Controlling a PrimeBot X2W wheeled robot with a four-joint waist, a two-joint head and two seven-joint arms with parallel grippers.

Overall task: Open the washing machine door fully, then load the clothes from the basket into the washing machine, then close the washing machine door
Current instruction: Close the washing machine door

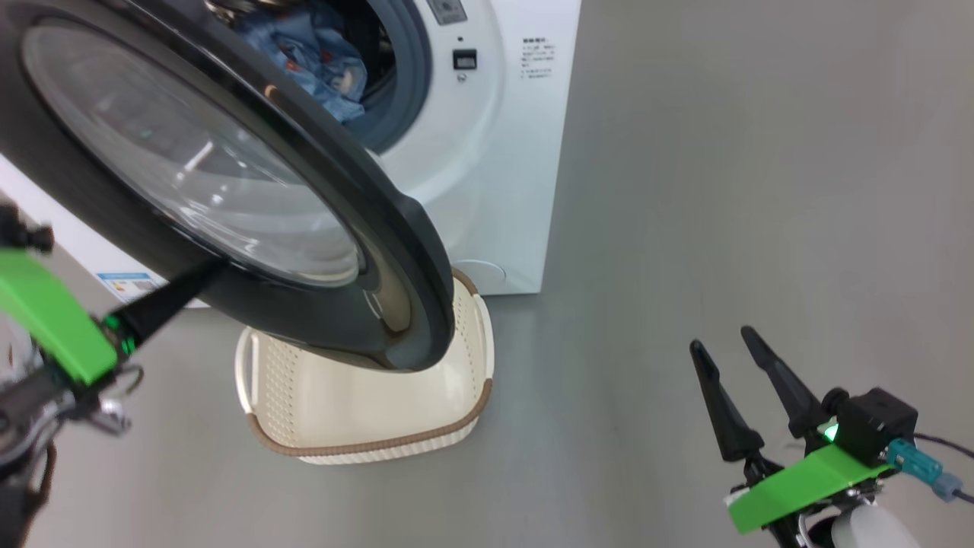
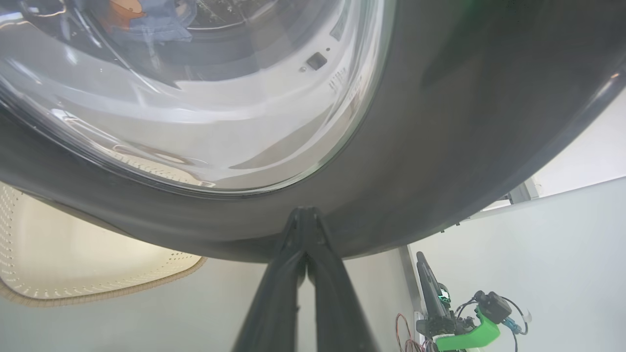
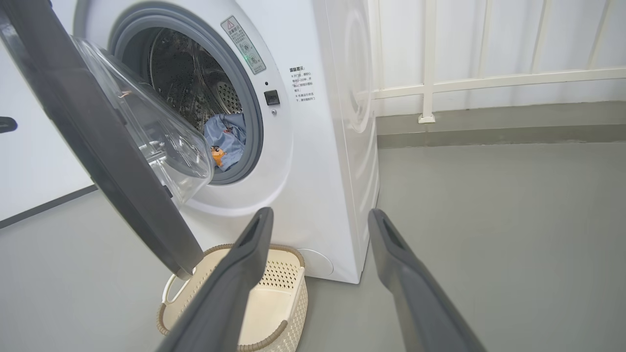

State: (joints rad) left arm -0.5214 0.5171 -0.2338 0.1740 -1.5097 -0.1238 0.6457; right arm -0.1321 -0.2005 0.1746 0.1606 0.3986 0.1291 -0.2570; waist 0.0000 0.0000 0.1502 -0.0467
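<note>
The washing machine (image 1: 487, 152) stands with its door (image 1: 319, 228) swung part way, the black rim hanging over the basket (image 1: 365, 411). Light blue clothes (image 1: 319, 61) with orange prints lie in the drum, also seen in the right wrist view as clothes (image 3: 225, 139). What shows of the basket's (image 3: 274, 298) inside is bare. My left gripper (image 1: 209, 270) is shut, its tips (image 2: 304, 212) against the outer face of the door's lower rim (image 2: 440, 146). My right gripper (image 1: 723, 339) hangs open at the lower right, well clear of the machine (image 3: 318, 146), with nothing between its fingers (image 3: 244, 264).
Grey floor (image 1: 723, 190) stretches to the right of the machine. A white railing (image 3: 430, 78) and a low grey kerb run along the back wall. A small blue label (image 1: 125, 283) sits low on the machine's front, left of the basket.
</note>
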